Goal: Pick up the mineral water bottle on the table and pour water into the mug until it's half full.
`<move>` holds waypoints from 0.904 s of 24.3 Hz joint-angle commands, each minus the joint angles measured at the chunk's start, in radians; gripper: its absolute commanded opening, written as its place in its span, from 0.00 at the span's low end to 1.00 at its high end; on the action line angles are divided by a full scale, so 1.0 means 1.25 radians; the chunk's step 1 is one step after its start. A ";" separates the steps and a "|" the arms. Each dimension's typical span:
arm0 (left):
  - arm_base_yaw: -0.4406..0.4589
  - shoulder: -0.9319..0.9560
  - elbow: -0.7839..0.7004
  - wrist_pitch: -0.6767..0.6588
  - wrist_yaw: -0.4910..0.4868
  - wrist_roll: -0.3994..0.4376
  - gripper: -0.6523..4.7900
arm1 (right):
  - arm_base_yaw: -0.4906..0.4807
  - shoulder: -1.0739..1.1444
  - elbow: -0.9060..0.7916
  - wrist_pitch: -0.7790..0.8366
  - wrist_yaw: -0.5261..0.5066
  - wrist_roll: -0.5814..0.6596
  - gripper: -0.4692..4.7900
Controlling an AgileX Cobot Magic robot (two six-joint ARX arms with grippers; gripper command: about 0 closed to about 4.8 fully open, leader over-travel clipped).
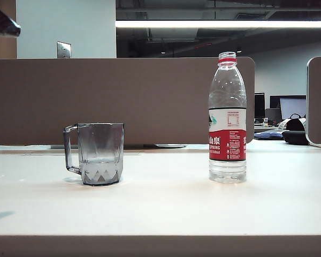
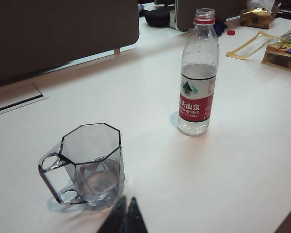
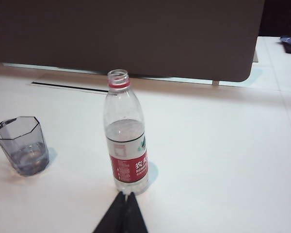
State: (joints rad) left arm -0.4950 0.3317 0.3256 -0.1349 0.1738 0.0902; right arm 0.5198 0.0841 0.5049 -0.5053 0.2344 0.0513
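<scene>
The mineral water bottle (image 1: 227, 118) stands upright and uncapped on the table (image 1: 166, 209), right of centre, with water up to about the top of its label. To its left sits the grey faceted mug (image 1: 99, 155), handle turned away from the bottle and a little water at its bottom. My left gripper (image 2: 127, 201) is shut and empty, its tips well above the table. My right gripper (image 3: 126, 195) is shut and empty, its tips high above the table. Only the left gripper's fingers show in the exterior view.
A brown partition (image 1: 123, 96) runs along the far edge of the table. Snack packets (image 2: 285, 48) and a small red cap (image 2: 231, 32) lie beyond the bottle. A cable slot (image 3: 68, 86) is cut into the tabletop near the partition. A dark arm part (image 1: 1, 24) hangs at the upper left.
</scene>
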 commanded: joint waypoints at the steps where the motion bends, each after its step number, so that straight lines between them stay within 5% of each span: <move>1: 0.001 -0.034 -0.029 0.032 0.001 0.006 0.11 | 0.000 -0.001 -0.034 0.055 0.003 -0.003 0.08; 5: 0.016 -0.081 -0.071 0.045 -0.031 -0.009 0.11 | 0.000 -0.001 -0.105 0.136 0.003 -0.003 0.08; 16: 0.279 -0.125 -0.137 0.133 0.003 -0.039 0.11 | -0.002 -0.001 -0.334 0.288 0.013 -0.030 0.08; 22: 0.341 -0.125 -0.206 0.213 0.001 -0.107 0.11 | -0.026 -0.001 -0.396 0.406 0.031 -0.030 0.08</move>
State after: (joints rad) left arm -0.0788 0.1757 0.0795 0.0898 0.1722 -0.0185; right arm 0.4961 0.0834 0.0116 -0.0601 0.2630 0.0166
